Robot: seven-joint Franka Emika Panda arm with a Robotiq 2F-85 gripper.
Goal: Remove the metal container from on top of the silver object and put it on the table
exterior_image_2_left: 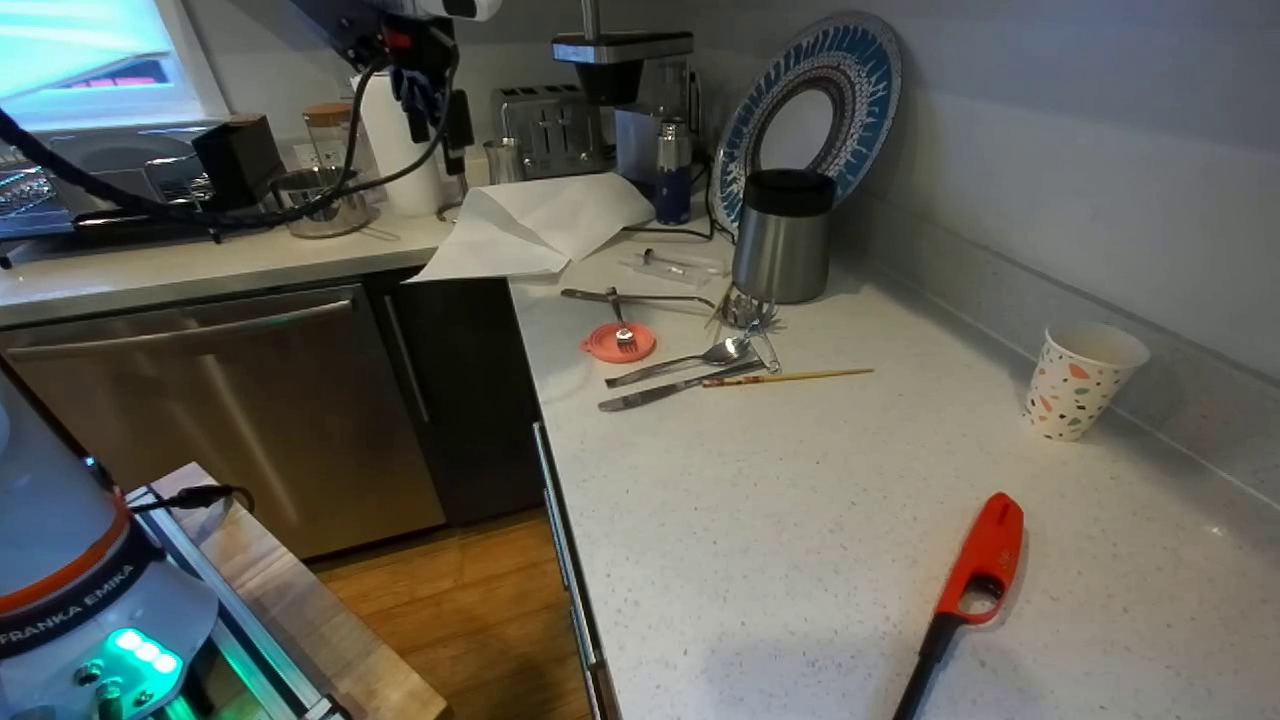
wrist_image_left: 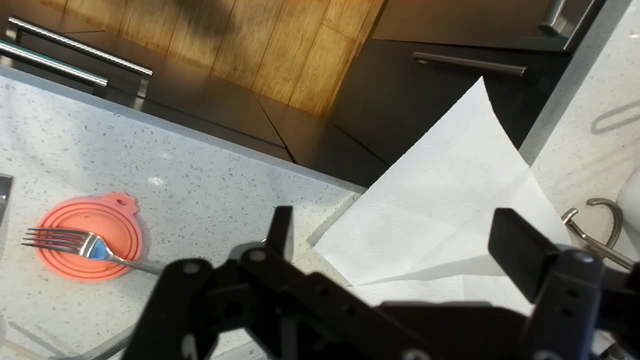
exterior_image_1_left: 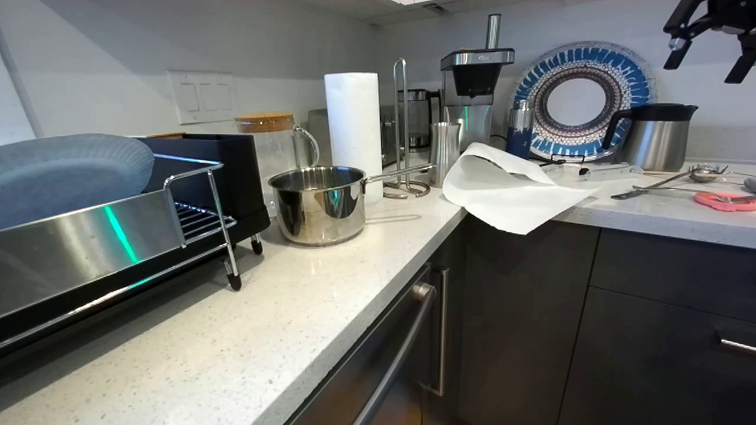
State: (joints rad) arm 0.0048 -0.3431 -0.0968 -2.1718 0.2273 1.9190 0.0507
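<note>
1. Nearest on the speckled countertop (exterior_image_2_left: 760, 520), in an exterior view: red lighter (exterior_image_2_left: 985, 560) is lying with its black nozzle pointing near. Farther and right, a flecked paper cup (exterior_image_2_left: 1080, 385) is standing upright near the wall (exterior_image_2_left: 1080, 150).
2. Next, to the left: wooden stick (exterior_image_2_left: 820, 376), knife (exterior_image_2_left: 650, 397) and spoon (exterior_image_2_left: 725, 352) are lying close together.
3. A little farther and left: coral disc (wrist_image_left: 127, 215) is lying flat; fork (wrist_image_left: 95, 247) is resting across it.
4. My gripper (wrist_image_left: 393, 222) is hanging above the countertop. Jaws are standing wide apart; in the wrist view, white paper (wrist_image_left: 425, 210) is showing between them.
5. That paper is covering the inner corner, part of it drooping past the front edge. Black-lidded steel carafe (exterior_image_2_left: 785, 245) is standing to its right.
6. Beyond: blue bottle (exterior_image_2_left: 673, 190) is standing upright; blue-patterned roundel (exterior_image_2_left: 860, 110) is tilting by the wall.
7. Far left: paper towel roll (exterior_image_1_left: 354, 124) is standing upright. Left of it, long-handled steel pot (exterior_image_1_left: 322, 206) is sitting level; dish rack (exterior_image_1_left: 88, 242) is standing farther left.
8. Metal container: I am not making it out, so cannot tell where it is sitting.
</note>
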